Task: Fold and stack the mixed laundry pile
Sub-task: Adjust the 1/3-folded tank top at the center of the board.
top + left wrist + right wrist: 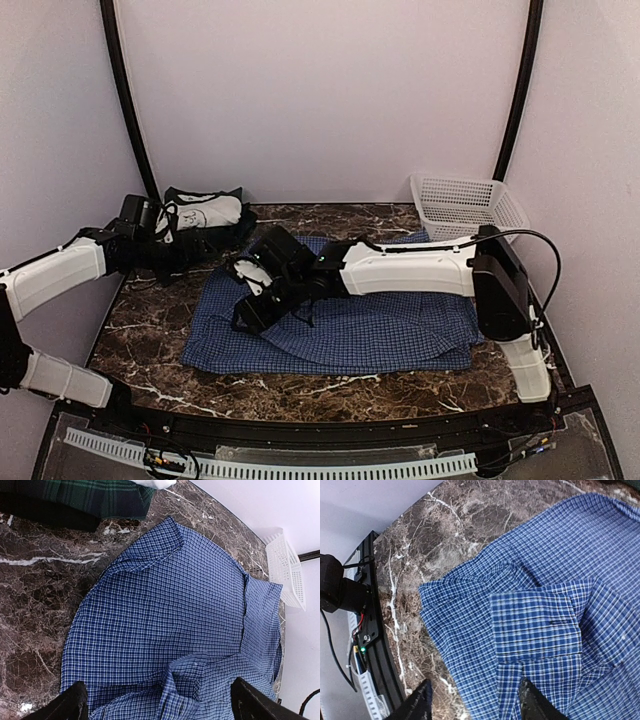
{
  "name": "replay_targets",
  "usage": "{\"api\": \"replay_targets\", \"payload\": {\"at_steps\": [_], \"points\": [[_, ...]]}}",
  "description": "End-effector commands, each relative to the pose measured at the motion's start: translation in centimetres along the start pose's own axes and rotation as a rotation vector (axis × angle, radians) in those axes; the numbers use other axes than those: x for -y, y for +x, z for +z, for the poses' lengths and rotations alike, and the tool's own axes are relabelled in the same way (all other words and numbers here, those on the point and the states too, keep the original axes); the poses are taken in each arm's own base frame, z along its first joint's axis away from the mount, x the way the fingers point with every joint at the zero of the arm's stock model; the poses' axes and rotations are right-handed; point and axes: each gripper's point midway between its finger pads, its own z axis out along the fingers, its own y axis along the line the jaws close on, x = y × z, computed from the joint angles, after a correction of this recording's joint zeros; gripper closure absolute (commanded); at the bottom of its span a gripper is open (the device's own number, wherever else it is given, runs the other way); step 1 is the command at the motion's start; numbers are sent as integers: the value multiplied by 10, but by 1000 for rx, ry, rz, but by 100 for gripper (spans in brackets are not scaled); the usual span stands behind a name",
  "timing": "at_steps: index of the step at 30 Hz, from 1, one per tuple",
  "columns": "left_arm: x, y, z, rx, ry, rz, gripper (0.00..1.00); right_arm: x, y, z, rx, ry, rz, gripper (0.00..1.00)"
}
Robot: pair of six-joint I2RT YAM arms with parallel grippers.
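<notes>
Seeing right jaws apart just over blue check shirt (545,605), clamping nothing; left jaws wide apart too. Finding shirt spread mid-table (150,330), middle hiding under right arm (410,270). Getting plaid garment (100,497) only cut off, far-left corner.

checked shirt (165,615): soft woven cloth, matt
plaid garment (95,495): matt cloth
table (40,605): glossy, smooth, marble-like
basket (287,570): white plastic lattice

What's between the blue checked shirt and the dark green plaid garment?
Only bare brown marble tabletop, between the blue checked shirt and dark green plaid garment in the left wrist view.
</notes>
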Motion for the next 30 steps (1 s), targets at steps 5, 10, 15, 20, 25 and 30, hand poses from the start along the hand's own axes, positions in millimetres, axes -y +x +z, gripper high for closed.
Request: {"api": "replay_targets", "payload": {"at_steps": [5,10,15,20,25,30], "points": [[5,7,3,-36,45,35,1,-19,-29,-83,134,-111,-51,26],[39,25,12,-93,96,193,4,36,-4,-127,139,-2,64,28],[59,60,35,-221,86,317,11,87,49,-148,77,103,193,32],[60,89,52,-317,109,323,28,105,102,-148,-1,112,318,37],[35,109,69,-396,27,309,33,129,152,-133,-97,153,420,39],[1,128,79,-461,-104,255,35,157,200,-121,-204,211,526,42]]}}
